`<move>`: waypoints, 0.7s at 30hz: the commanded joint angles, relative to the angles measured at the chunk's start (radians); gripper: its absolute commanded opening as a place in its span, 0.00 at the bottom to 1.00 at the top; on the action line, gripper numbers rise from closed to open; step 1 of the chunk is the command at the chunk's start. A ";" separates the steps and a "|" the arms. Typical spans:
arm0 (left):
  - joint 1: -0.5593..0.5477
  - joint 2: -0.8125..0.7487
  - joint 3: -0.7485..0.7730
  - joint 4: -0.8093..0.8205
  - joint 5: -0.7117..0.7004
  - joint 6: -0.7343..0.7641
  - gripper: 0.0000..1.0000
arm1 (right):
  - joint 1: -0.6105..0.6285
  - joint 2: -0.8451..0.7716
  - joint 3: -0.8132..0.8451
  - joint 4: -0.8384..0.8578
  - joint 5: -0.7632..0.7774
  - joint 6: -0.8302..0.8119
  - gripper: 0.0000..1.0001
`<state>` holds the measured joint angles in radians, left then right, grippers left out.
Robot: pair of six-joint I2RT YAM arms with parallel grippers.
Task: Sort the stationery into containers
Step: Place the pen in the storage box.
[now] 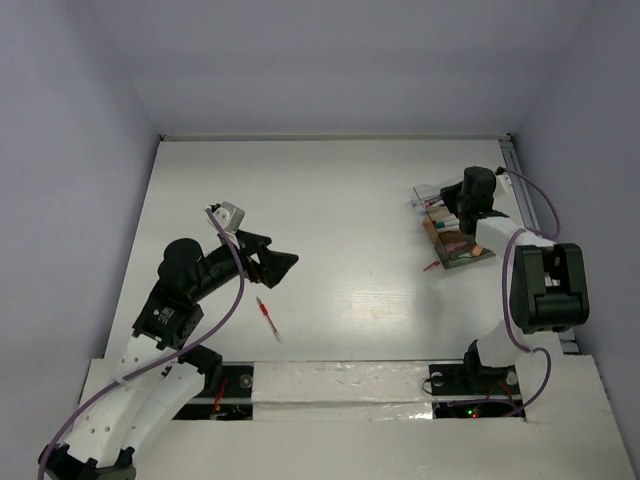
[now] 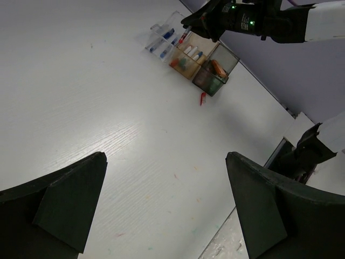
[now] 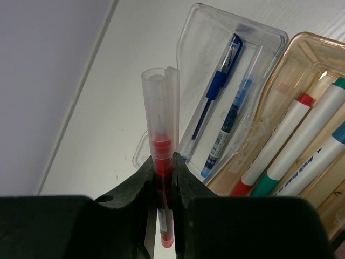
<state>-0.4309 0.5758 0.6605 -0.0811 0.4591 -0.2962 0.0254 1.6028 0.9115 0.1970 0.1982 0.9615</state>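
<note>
Left arm (image 1: 183,272) and right arm (image 1: 546,285): white shells on the lower links, black motor housings at the joints. Left wrist has a small grey camera block (image 1: 231,214). Right elbow housing is big, boxy and black. A purple cable (image 1: 241,283) loops along each arm. Fingers (image 2: 59,208) are matte black, wedge-shaped, with flat inner faces. Two green LEDs (image 2: 250,22) lit on the right wrist.
</note>
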 commanded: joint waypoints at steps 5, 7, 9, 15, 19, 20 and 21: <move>-0.014 -0.008 -0.007 0.021 0.010 0.011 0.91 | -0.007 0.065 0.090 0.013 0.078 0.092 0.02; -0.014 -0.008 -0.007 0.021 0.007 0.011 0.92 | -0.007 0.078 0.110 0.004 0.079 0.100 0.03; -0.014 -0.008 -0.009 0.021 0.006 0.011 0.92 | -0.007 0.094 0.116 0.002 0.084 0.103 0.06; -0.014 -0.005 -0.007 0.021 0.004 0.011 0.92 | -0.007 0.121 0.132 0.005 0.079 0.115 0.14; -0.014 -0.005 -0.007 0.021 0.003 0.011 0.92 | -0.016 0.129 0.125 0.008 0.076 0.120 0.26; -0.014 -0.004 -0.007 0.023 0.004 0.011 0.92 | -0.016 0.129 0.121 0.013 0.073 0.120 0.32; -0.014 -0.002 -0.007 0.023 0.004 0.011 0.92 | -0.016 0.128 0.115 0.021 0.069 0.121 0.35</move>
<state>-0.4397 0.5747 0.6605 -0.0811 0.4583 -0.2962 0.0177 1.7237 0.9997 0.1864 0.2474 1.0706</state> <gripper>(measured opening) 0.916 0.314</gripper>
